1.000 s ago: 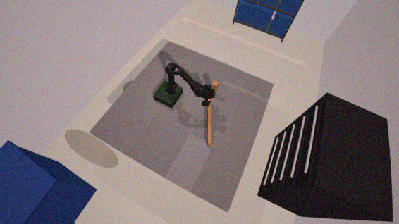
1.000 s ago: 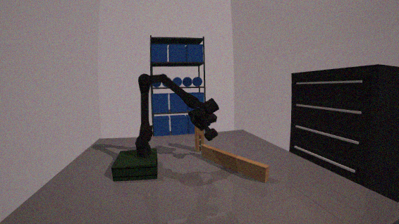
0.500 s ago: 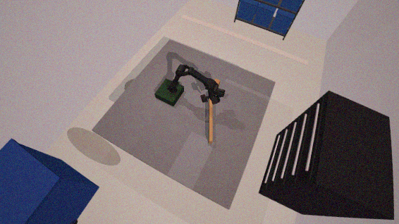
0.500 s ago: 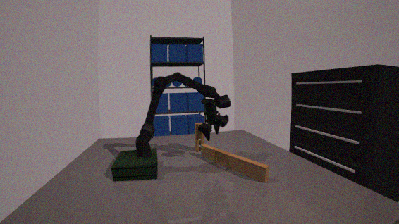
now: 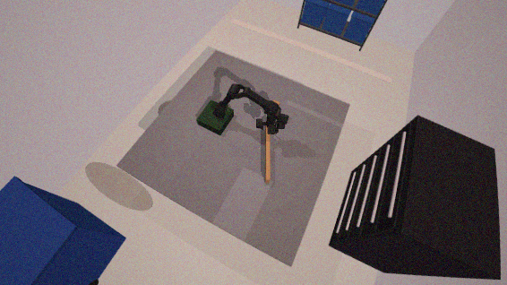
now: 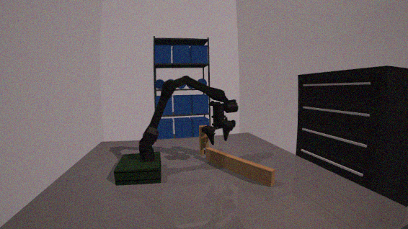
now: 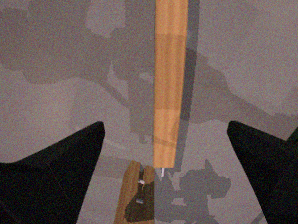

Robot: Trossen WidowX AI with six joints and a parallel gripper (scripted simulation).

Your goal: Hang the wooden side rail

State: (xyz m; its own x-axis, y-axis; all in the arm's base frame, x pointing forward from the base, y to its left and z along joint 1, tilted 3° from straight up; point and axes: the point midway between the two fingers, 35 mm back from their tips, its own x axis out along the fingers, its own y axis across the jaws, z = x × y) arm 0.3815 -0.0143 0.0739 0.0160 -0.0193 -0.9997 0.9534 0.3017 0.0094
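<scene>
The wooden side rail lies on the grey table. Its hook end points at the upright wooden headboard post. In the wrist view small steel hooks stick out of the rail's end just beside the post's slot; I cannot tell whether they touch the pins. My gripper is open and empty. It hangs above the rail's hook end, with one finger on each side of the rail and clear of it.
The arm's green base stands left of the post. A black drawer cabinet stands to the right beyond the table. A shelf of blue bins is at the back, and a blue box at the front left.
</scene>
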